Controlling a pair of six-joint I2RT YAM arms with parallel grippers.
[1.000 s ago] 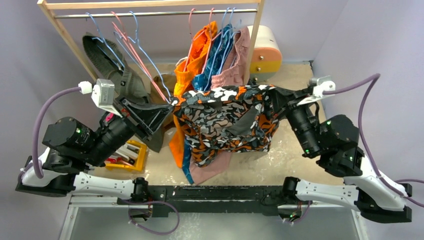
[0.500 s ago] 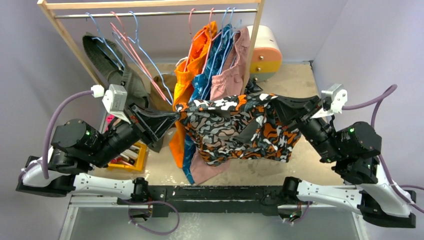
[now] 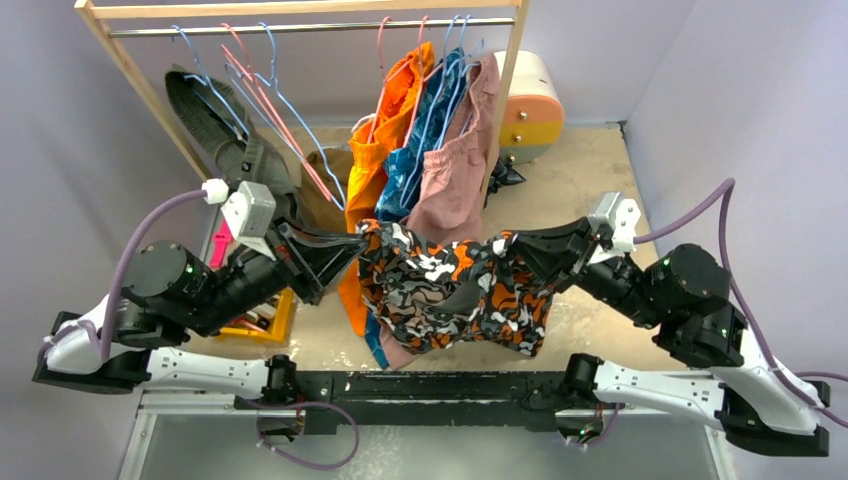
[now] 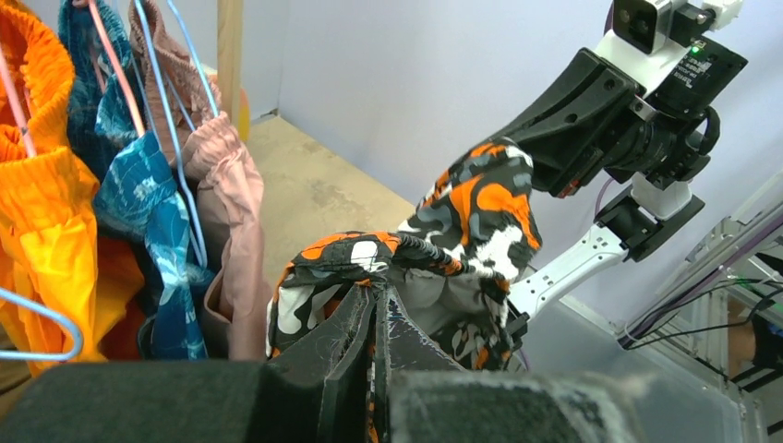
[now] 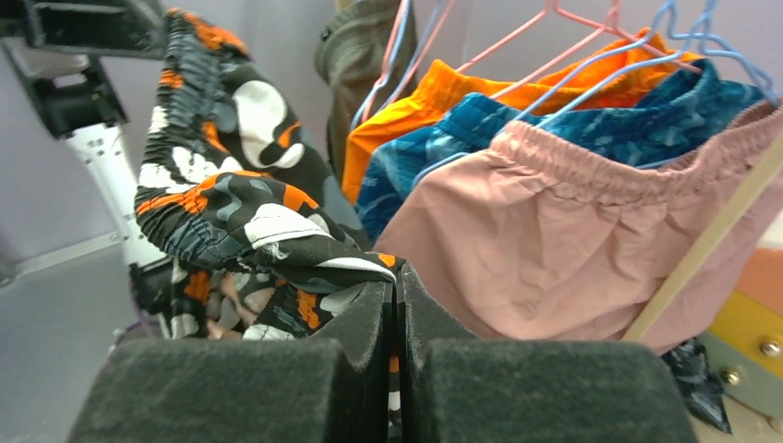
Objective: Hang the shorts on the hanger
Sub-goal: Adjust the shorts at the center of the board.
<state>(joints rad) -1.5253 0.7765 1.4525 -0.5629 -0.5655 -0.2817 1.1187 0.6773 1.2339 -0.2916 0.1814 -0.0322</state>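
The two arms have drawn closer since half a second ago: the right gripper (image 3: 502,246) has swung inward and down, from out beyond the pink shorts (image 3: 452,170) to just in front of them, while the left gripper (image 3: 352,243) has dropped only slightly. Each is clamped tight on one end of the waistband of the camouflage shorts (image 3: 450,290), and both wrist views show the fingers pinched on the fabric. The shorts were pulled wide and flat before. They now hang slack and bunched between the arms, the waistband sagging and the legs drooping towards the near edge of the table (image 3: 585,170). They are held in the air in front of the clothes on the rail (image 3: 300,27), apart from the empty light-blue hanger (image 3: 271,58) at the left of the rail.
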